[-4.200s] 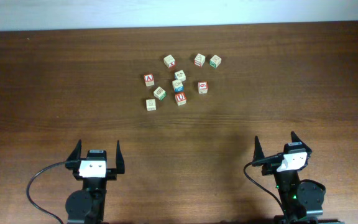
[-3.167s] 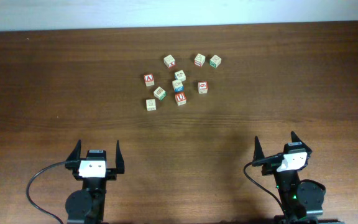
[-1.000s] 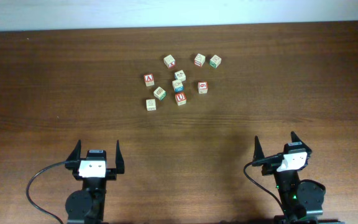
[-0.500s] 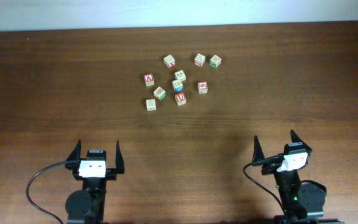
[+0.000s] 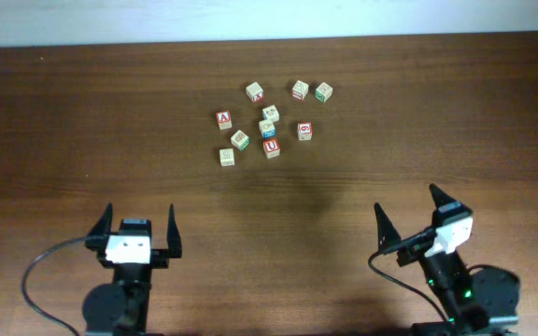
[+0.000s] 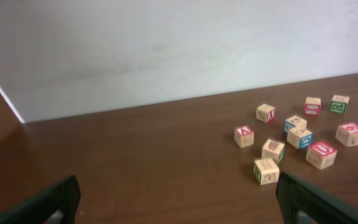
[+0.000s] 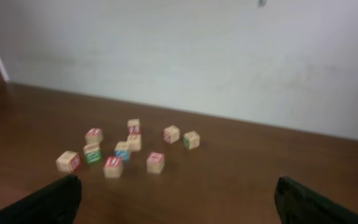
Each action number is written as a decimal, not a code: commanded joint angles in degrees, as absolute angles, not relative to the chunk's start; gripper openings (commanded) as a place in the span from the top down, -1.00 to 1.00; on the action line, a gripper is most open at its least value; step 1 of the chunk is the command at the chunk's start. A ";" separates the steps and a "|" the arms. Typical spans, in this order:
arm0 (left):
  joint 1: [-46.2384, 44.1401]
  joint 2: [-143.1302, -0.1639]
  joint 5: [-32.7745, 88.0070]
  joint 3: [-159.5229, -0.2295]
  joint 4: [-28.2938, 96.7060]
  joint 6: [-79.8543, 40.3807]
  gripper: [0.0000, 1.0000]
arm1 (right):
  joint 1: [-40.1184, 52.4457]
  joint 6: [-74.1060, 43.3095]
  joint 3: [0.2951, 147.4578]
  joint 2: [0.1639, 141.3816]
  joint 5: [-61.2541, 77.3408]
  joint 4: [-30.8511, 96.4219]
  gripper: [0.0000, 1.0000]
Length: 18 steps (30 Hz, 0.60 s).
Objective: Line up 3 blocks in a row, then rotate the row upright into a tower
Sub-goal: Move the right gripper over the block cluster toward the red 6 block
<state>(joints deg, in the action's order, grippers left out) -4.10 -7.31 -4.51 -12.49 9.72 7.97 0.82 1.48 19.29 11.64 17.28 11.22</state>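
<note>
The block with the red U (image 5: 271,147), the block with the red 6-like mark (image 5: 304,131) and the blue-trimmed block (image 5: 267,128) lie among other cubes toward the far edge of the tabletop (image 5: 82,112), about midway along it. The left gripper (image 5: 139,211) and right gripper (image 5: 404,199) hang near the near edge, well apart from the blocks, with jaws spread wide and empty.
</note>
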 commanded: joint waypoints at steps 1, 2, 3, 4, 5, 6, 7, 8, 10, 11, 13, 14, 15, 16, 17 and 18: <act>-3.84 -14.55 -3.90 -22.81 12.91 10.04 -0.98 | 0.73 1.06 29.41 19.97 20.49 14.24 -0.97; -3.84 -16.64 -3.92 -24.88 13.39 10.02 -0.98 | 0.73 1.06 32.53 23.00 21.04 16.10 -0.97; -3.84 -19.59 -3.90 -27.73 14.22 10.02 -0.98 | 0.73 1.08 36.84 26.89 22.06 19.09 -0.97; -3.84 -22.52 -3.90 -30.46 15.18 10.02 -0.98 | 0.73 1.06 40.45 30.20 22.61 21.74 -0.97; -3.84 -25.34 -3.90 -33.17 16.47 10.02 -0.98 | 0.73 1.08 44.31 33.67 23.05 24.64 -0.97; -3.84 -28.99 -3.86 -36.71 18.70 10.00 -0.98 | 0.73 1.13 48.21 37.17 23.44 27.73 -0.97; -3.84 -32.10 -3.86 -39.81 20.73 10.00 -0.98 | 0.73 1.10 53.10 41.54 23.88 31.70 -0.97; -3.84 -34.44 -3.81 -42.26 22.41 10.00 -0.98 | 0.73 1.08 56.47 44.45 24.05 34.70 -0.97; -3.84 -39.29 -3.79 -47.46 25.67 10.00 -0.98 | 0.73 1.10 63.86 50.68 24.05 41.41 -0.97; -3.84 -42.00 -3.86 -50.46 27.53 10.00 -0.98 | 0.73 1.10 68.18 54.28 24.18 45.34 -0.97; -3.84 -47.57 -3.86 -57.04 31.83 10.00 -0.98 | 0.73 1.26 77.14 61.78 25.58 53.80 -0.97; -3.84 -50.54 -3.81 -60.62 34.39 10.00 -0.98 | 0.73 1.26 82.50 66.43 26.20 59.20 -0.97; -3.84 -53.15 -3.36 -63.68 36.64 10.00 -0.98 | 0.73 1.23 86.21 69.78 26.44 62.92 -0.97; -3.84 -55.96 -2.31 -67.00 39.05 10.00 -0.98 | 0.73 1.21 89.62 72.93 26.61 66.19 -0.97; -3.84 -59.18 -0.62 -70.63 41.74 10.00 -0.98 | 0.73 1.17 93.14 76.47 26.72 69.12 -0.97; -3.84 -62.54 1.45 -74.24 44.25 10.00 -0.99 | 0.73 1.17 95.70 79.61 26.79 70.37 -0.97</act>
